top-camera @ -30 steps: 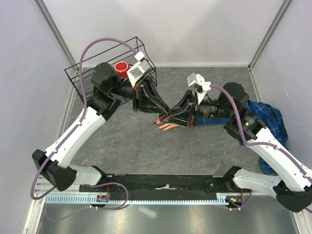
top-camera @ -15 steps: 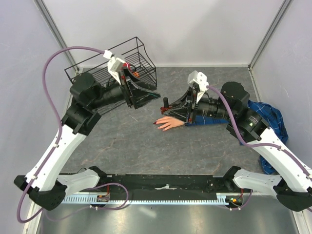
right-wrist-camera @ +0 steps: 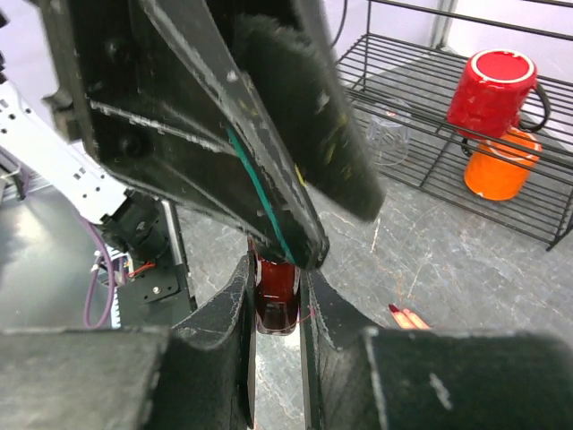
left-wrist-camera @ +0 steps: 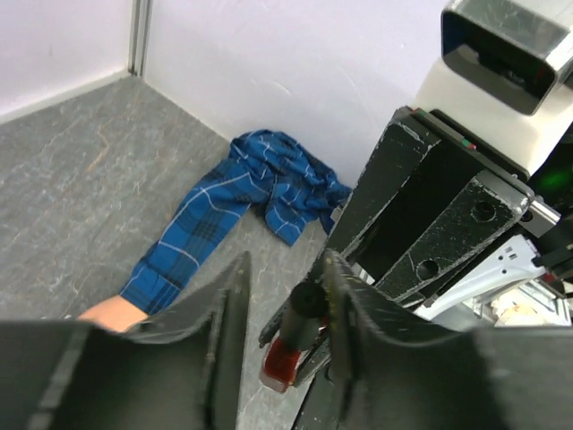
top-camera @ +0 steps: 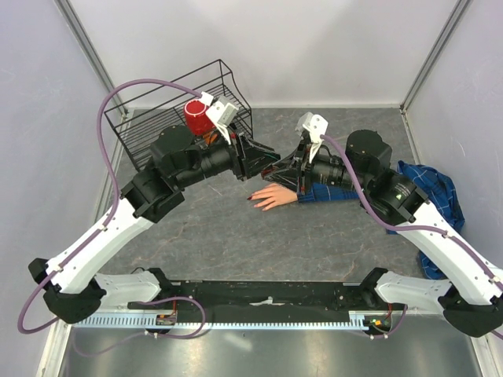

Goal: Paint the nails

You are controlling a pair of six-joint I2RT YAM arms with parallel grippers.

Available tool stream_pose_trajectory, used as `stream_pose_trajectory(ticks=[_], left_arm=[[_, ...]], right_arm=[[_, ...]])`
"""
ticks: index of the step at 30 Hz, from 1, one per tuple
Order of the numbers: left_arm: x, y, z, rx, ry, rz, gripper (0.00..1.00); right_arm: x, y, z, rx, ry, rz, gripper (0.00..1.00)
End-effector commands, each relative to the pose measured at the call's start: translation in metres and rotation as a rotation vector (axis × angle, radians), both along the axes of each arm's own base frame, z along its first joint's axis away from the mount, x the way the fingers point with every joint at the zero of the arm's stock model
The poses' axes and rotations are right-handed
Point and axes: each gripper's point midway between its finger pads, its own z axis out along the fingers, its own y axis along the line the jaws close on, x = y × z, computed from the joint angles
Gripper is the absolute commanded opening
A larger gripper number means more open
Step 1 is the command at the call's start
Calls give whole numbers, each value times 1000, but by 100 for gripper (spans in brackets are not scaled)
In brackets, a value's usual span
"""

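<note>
1. Nails (top-camera: 253, 196) show only as small tips at the finger ends of the fake hand (top-camera: 273, 196). It lies flat on the grey table (top-camera: 220, 236), fingers pointing toward the left arm and plaid cuff (top-camera: 318, 192) toward the right. At least one nail is coated dark red.
2. A dark red polish bottle (right-wrist-camera: 275, 300) is clamped between the narrow jaws of the right gripper (right-wrist-camera: 276, 278). It is held off the table just behind the fake hand, with its cap end toward the left arm.
3. The left gripper (left-wrist-camera: 286, 264) is set around the bottle's black cap (left-wrist-camera: 306, 298), one finger on each side. A gap is seen on one side, so its jaws are partly spread and the cap is not gripped.
4. The bottle body is judged to be held fast by one arm so that the cap and its brush can be twisted off by the other. Opening the bottle is taken to be the step in hand, and painting has already begun.
5. Care is called for in closing squarely on the cap. A skewed grip could tip the bottle and spill polish onto the hand just beside it.
6. A wire rack (top-camera: 141, 129) in the far left corner holds a red mug (right-wrist-camera: 491, 85), an orange cup (right-wrist-camera: 501, 166) and a clear glass (right-wrist-camera: 389, 134). It is well apart from the work.
</note>
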Motion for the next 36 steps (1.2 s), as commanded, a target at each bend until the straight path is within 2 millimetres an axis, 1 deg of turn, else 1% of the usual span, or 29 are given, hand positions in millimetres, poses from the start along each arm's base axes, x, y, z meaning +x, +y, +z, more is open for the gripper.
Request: stream_pose_trajectory(ticks=[1,2,5,6,7,9,10,11,12,13,14,15,16,17,18,22,23,24,25,26,27,28,29,30,32,33,34,35,36], left_arm=[[1,3,12,25,-67,13,30],[-2,1,11,25,-62,-5,28],[-16,-12,5,35,-45,-121,12],[-22,-15,4,34,-42,-164,2],[-39,-23,2,34,-43,-293,2],[-67,-28,6,7,-70,-494,2],[-96,-24,9,-41,-152,-711,2],[-114,-17,12,-79,-151,-820,2],[-126,-9,10,-103,-170,-909,2],[-141,5,10,-153,-401,-1015,2],[-148,13,5,-150,-296,-1074,2],[-150,18,4,-155,-348,-1094,2],[-145,21,5,-140,-393,-1098,2],[-132,14,-1,-118,-313,-1104,2],[-123,10,-2,-109,-294,-1093,2],[-86,3,4,-119,-245,-1006,2],[-76,1,2,-117,-172,-976,2],[-67,0,9,-133,-138,-921,6],[-53,0,10,-128,-222,-851,11],[-41,-2,-8,-86,-40,-785,28],[-44,4,6,-78,-104,-719,36],[-27,1,9,-63,-195,-587,43],[-24,4,8,-51,-185,-535,51],[-17,9,8,-41,-165,-452,55],[-25,21,21,-57,-207,-379,59],[-17,25,17,-56,-173,-310,60],[-22,31,23,-72,-164,-278,61],[-20,34,24,-77,-149,-239,64],[-13,35,20,-72,-108,-167,64]], right_arm=[[0,-3,32,57,-81,-14,0],[0,-3,31,54,-80,-15,0],[1,-2,31,52,-78,-13,0],[0,-3,32,53,-79,-12,0],[-1,-2,32,54,-80,-6,0],[-10,-2,34,61,-89,40,0],[-16,0,35,61,-98,77,0],[-26,1,38,71,-112,127,0],[-54,3,41,88,-120,282,0],[-70,2,42,99,-129,367,0],[-83,2,50,137,-137,435,0],[-106,-3,56,167,-141,553,0],[-111,-3,55,184,-128,581,0],[-118,-6,65,218,-130,599,0],[-118,-6,66,224,-126,602,0],[-110,-4,66,226,-110,554,0],[-109,-5,66,225,-105,535,0],[-104,-4,65,220,-119,507,0],[-97,-4,62,210,-107,458,0],[-92,-4,61,204,-109,428,0],[-85,-3,58,190,-120,401,0],[-82,-3,55,169,-106,380,0],[-71,-2,53,156,-103,326,0],[-65,-2,54,147,-119,299,0],[-49,-2,47,117,-103,214,0],[-42,-3,47,111,-107,181,0],[-37,-3,44,100,-106,158,0],[-33,-3,43,94,-106,138,0],[-24,-5,43,89,-107,86,0]])
